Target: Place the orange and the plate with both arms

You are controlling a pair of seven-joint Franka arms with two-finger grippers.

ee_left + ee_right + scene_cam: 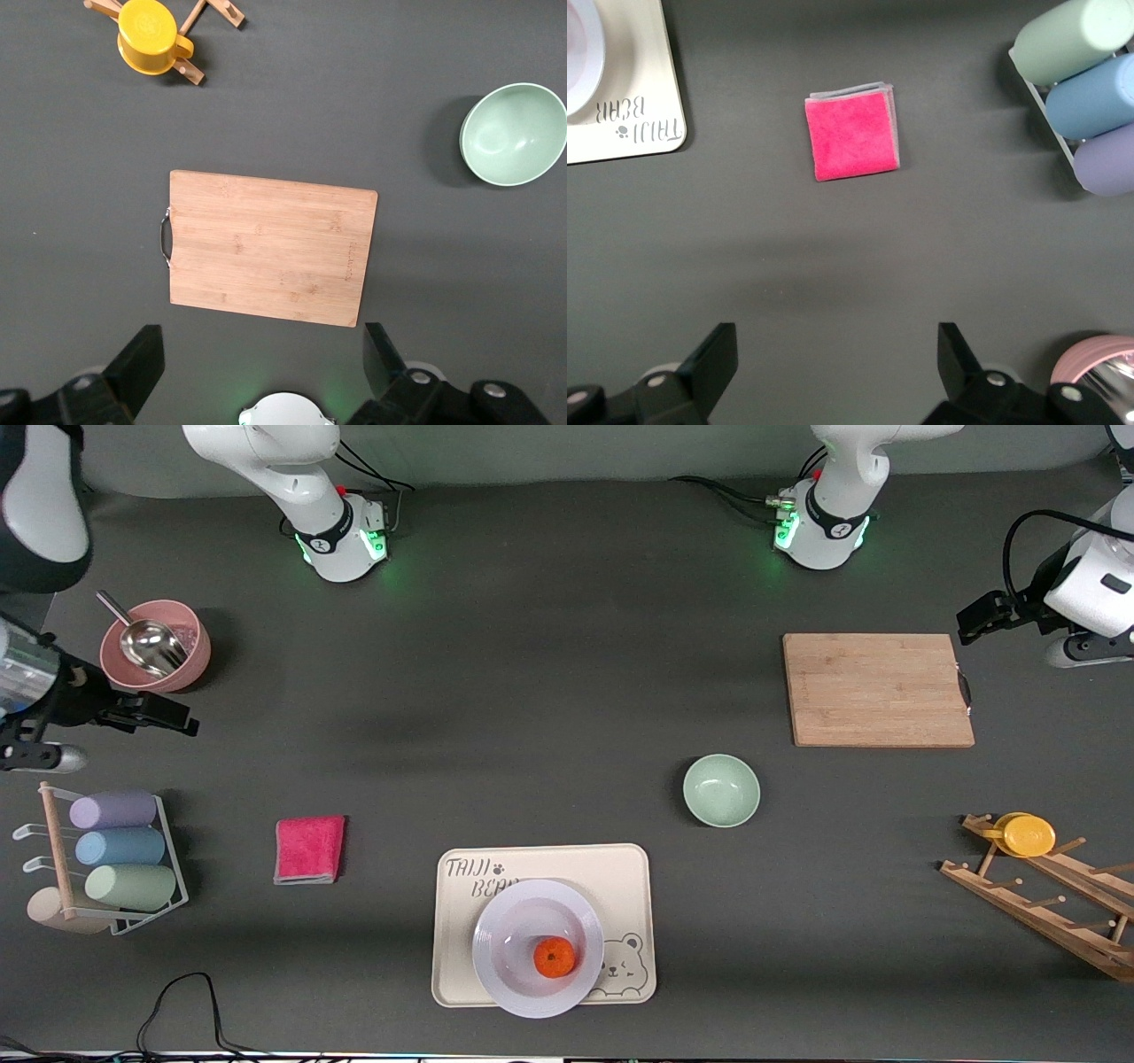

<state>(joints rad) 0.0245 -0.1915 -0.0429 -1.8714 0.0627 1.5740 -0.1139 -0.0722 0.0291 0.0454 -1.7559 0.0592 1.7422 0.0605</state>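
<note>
On the tray (620, 868), the plate (514, 921) is carrying the orange (555, 957); I am holding left gripper (261, 367) and right gripper (837, 363) raised, fingers released, both waiting.

We see two white arms with glossy rounded shells; each base carries a black band and glows green at its foot; black cables run from both bases along the table (549, 646); a small red spot sits near each base joint; the left pincer (261, 372) and the right pincer (837, 372) both have black, wedge-shaped fingers with small silver screws on their mounts.
</note>
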